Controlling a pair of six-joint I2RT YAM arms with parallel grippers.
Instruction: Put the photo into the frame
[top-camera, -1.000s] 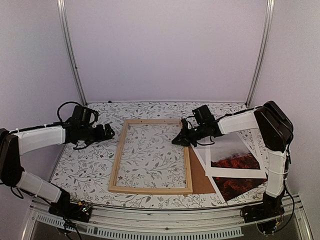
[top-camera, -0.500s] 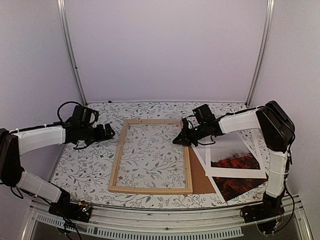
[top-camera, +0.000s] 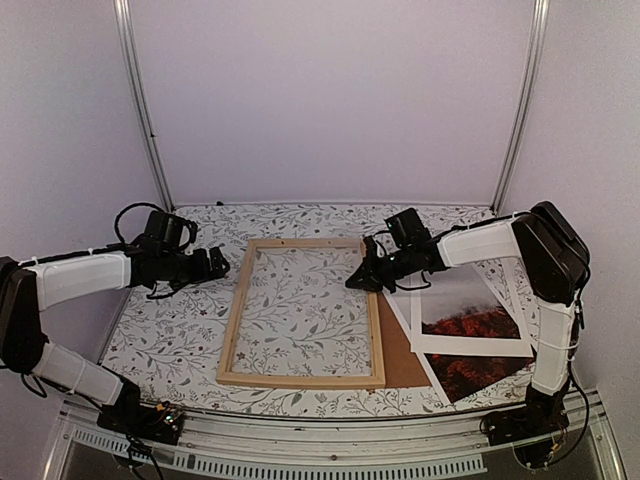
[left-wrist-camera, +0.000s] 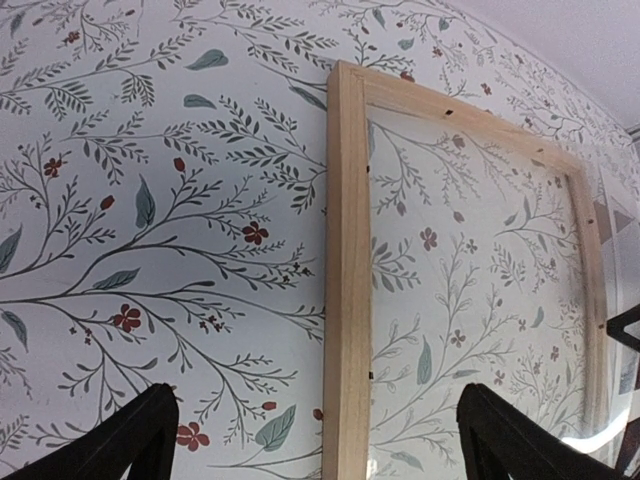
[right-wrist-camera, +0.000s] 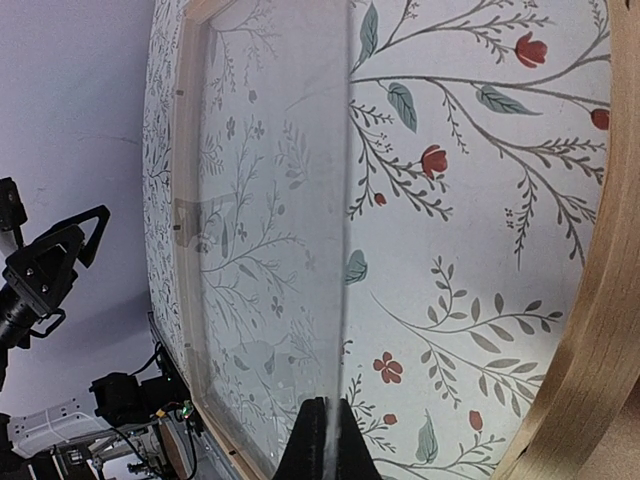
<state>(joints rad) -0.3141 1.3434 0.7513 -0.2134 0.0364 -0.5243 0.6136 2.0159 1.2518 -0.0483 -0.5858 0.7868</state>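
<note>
A floral-patterned worktop (top-camera: 170, 330) carries the parts of a picture-framing job, with two robot arms reaching in from its near edge. The frame (top-camera: 300, 380), a large rectangle of light wooden strips, lies flat at the centre of the worktop, the leaf-and-flower pattern showing through its opening. A clear pane (right-wrist-camera: 270, 250) sits over that opening; in the right wrist view its thin edge runs straight into the right end effector (top-camera: 352, 283), which is pinched tight on the pane just inside the frame's right strip, near its far corner. To the right of the frame a white mat (top-camera: 418, 325) lies on the worktop, and the photo (top-camera: 478, 372) rests beneath it, well apart from the frame's opening, its dark red foliage showing through the mat's window and jutting out past the mat's near edge. A brown backing board (top-camera: 400, 352) lies between the frame's right strip and the mat, partly tucked under the mat. On the left, the left end effector (top-camera: 222, 264) hangs just outside the frame's far left corner with its jaws spread wide and nothing between them; its black fingers (left-wrist-camera: 140, 440) stand either side of the frame's left strip in the wrist view, above the worktop.
</note>
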